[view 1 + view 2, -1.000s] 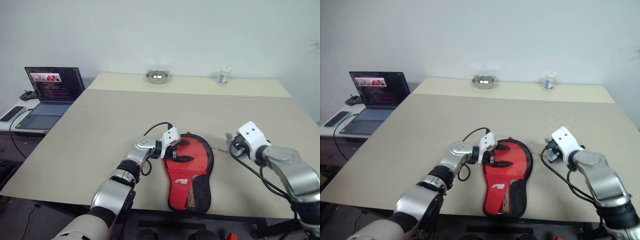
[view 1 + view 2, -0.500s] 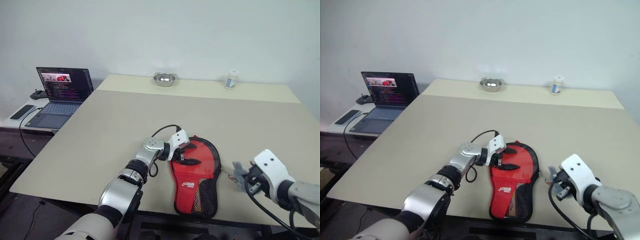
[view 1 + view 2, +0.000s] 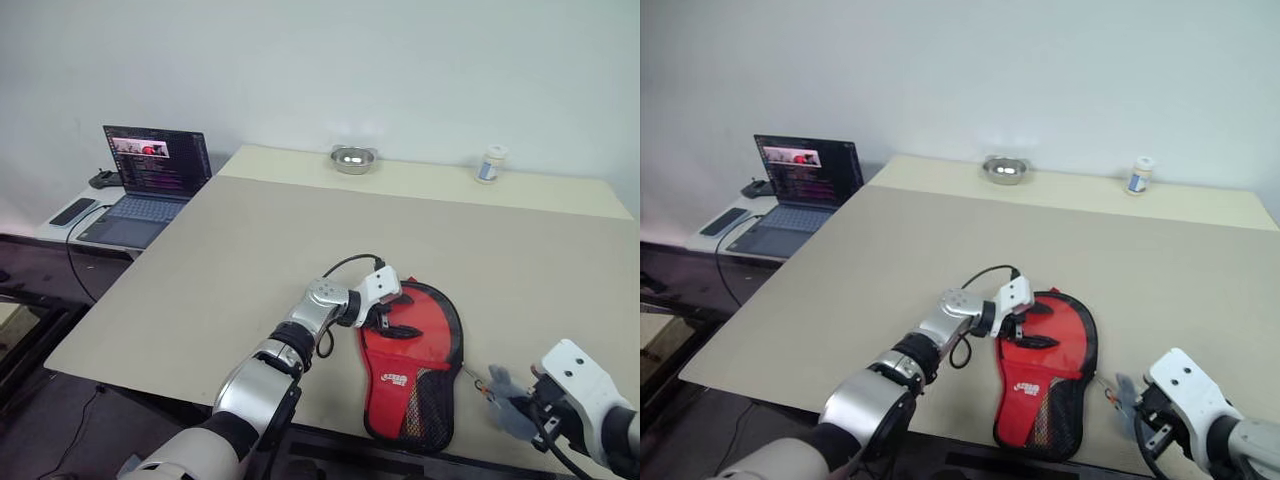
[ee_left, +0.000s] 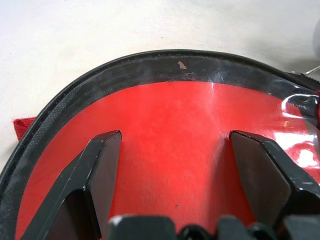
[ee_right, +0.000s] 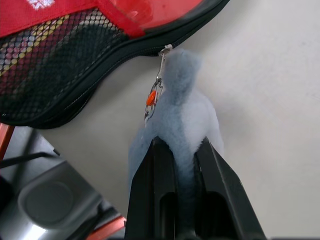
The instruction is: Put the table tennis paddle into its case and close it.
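1. Case (image 3: 412, 365), red face up, lies near the desk (image 3: 230, 260) front edge.
2. Left hand (image 3: 393, 315) rests over its round end, fingers spread.
3. Right hand (image 3: 510, 408) pinches a grey fluffy tag beside the case.
4. Laptop (image 3: 145, 185), bowl (image 3: 352, 159), small jar (image 3: 489, 165) stand far off.

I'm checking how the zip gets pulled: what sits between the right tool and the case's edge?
A pale blue fluffy tag runs from the right tool to the metal zip pull on the case, as the right wrist view shows.
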